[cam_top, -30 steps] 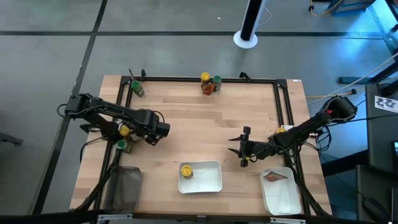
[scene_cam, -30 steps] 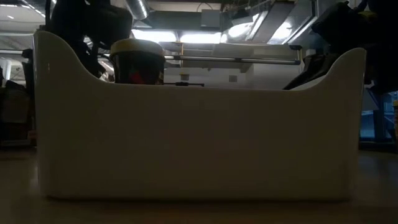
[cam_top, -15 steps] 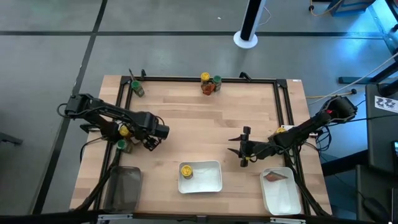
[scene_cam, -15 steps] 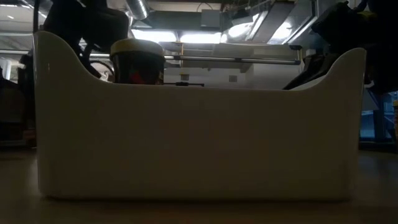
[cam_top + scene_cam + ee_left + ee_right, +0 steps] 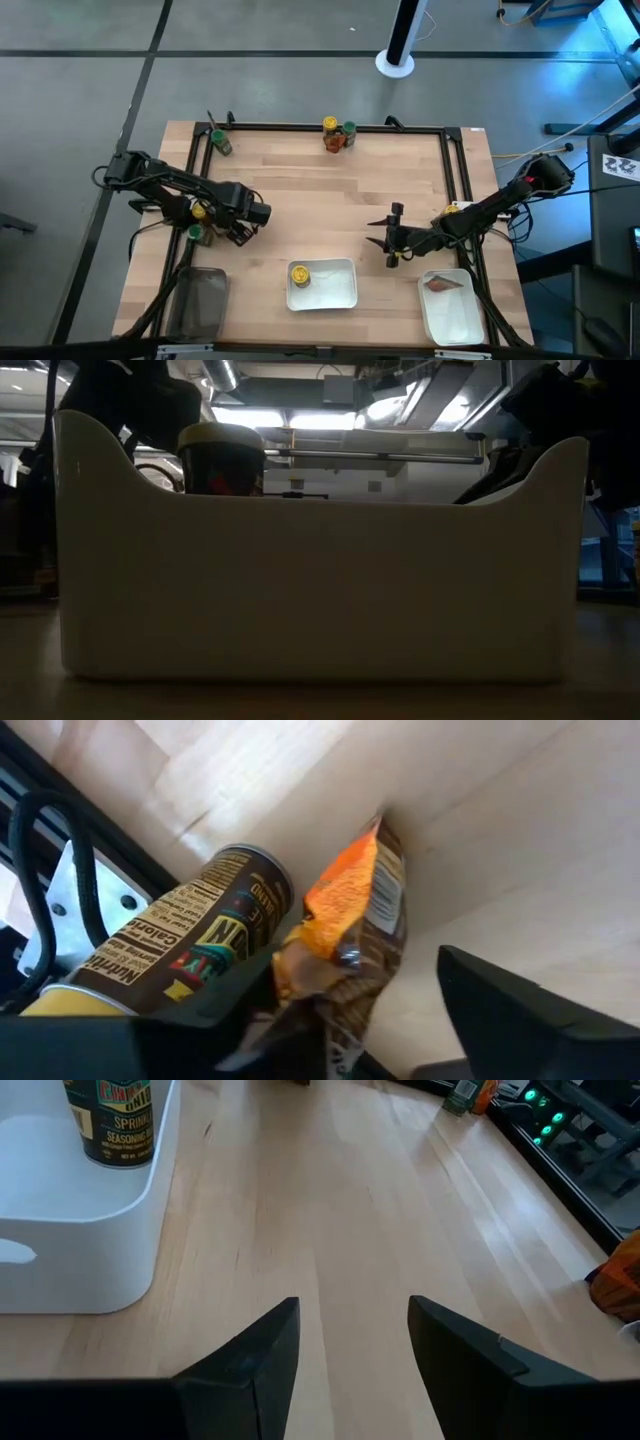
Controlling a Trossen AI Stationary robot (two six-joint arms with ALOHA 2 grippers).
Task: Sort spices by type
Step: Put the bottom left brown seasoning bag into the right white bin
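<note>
Orange packet (image 5: 345,925) between left jaws, at the table's left edge.
Left gripper (image 5: 240,232) is low by the black frame rail (image 5: 197,165); jaws part open around the crumpled packet, contact unclear. A yellow-capped jar (image 5: 165,960) stands upright touching the packet; a green-capped jar (image 5: 196,233) is just beside. Right gripper (image 5: 390,240) hovers over bare wood, jaws half open, holding nothing. Middle white tray (image 5: 340,290) has one yellow-capped jar; right tray (image 5: 455,315) has a red packet (image 5: 440,284). Table centre open; more jars along the far edge.
</note>
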